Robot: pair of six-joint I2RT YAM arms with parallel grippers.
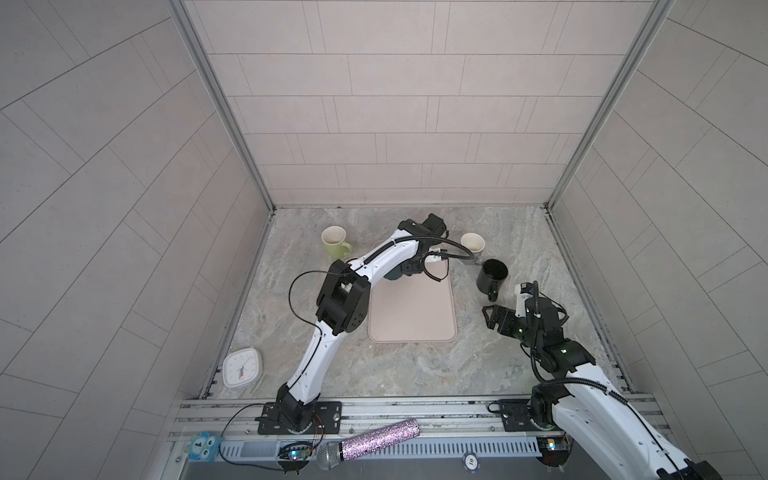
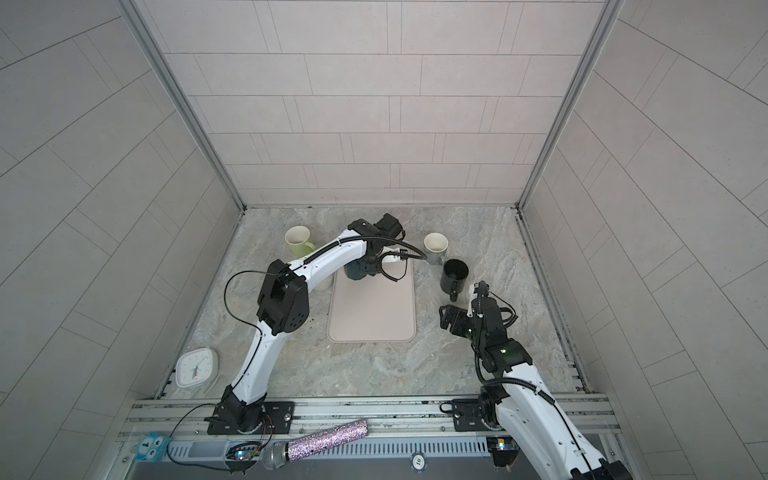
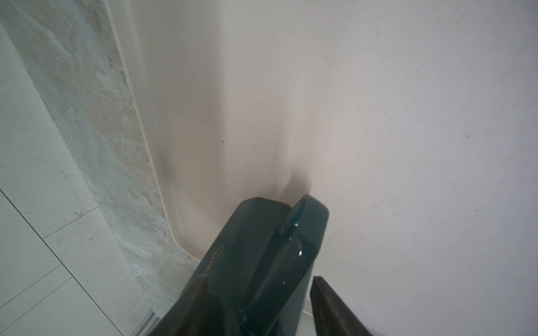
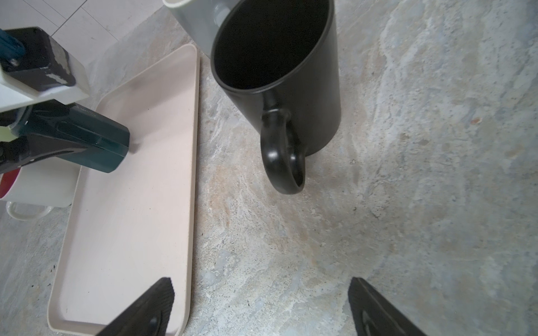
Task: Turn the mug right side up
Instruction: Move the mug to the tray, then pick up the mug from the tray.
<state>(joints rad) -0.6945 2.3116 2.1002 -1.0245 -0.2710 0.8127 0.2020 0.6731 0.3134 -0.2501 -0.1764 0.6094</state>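
Note:
A dark teal mug (image 1: pixel 392 275) (image 2: pixel 352 271) (image 4: pixel 87 139) stands with one end on the far left corner of the pink tray (image 1: pixel 411 316) (image 2: pixel 372 316) (image 4: pixel 131 218). Which end is down I cannot tell. My left gripper (image 1: pixel 409 266) (image 3: pixel 259 279) reaches down around the mug (image 3: pixel 262 247). One finger (image 3: pixel 198 305) lies against its wall. The other finger (image 3: pixel 326 305) stands off it, with a strip of tray (image 3: pixel 378 116) showing between. My right gripper (image 1: pixel 490 318) (image 2: pixel 446 318) (image 4: pixel 260 280) hovers open over bare counter right of the tray, holding nothing.
A black mug (image 1: pixel 492 276) (image 4: pixel 285 72) stands upright just beyond the right gripper, with a cream mug (image 1: pixel 472 243) behind it. A green mug (image 1: pixel 334 243) stands at the back left. A white mug (image 4: pixel 37 186) sits left of the tray. A white clock (image 1: pixel 242 368) lies front left.

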